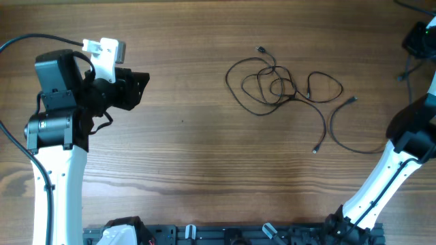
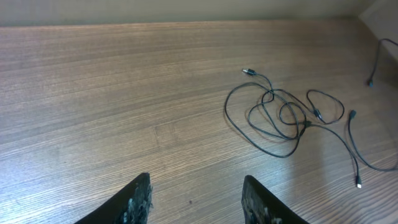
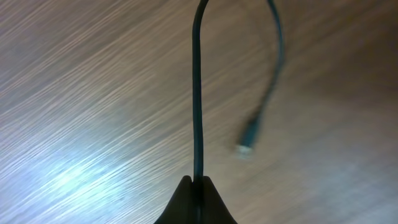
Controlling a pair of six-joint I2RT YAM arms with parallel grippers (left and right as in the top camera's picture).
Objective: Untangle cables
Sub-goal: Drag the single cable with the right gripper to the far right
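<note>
Your right claw [image 3: 198,182] pinches a cable strand [image 3: 196,93] that runs off the top edge; the plug [image 3: 249,140] just beyond it is blurred.

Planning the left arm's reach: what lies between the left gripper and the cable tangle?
Nothing: only bare wooden table lies between the left gripper and the cables. The left wrist view shows this stretch plainly, and the overhead view agrees.

Matt wood tbl [image 1: 184,156], smooth plastic cables [image 1: 276,86]
</note>
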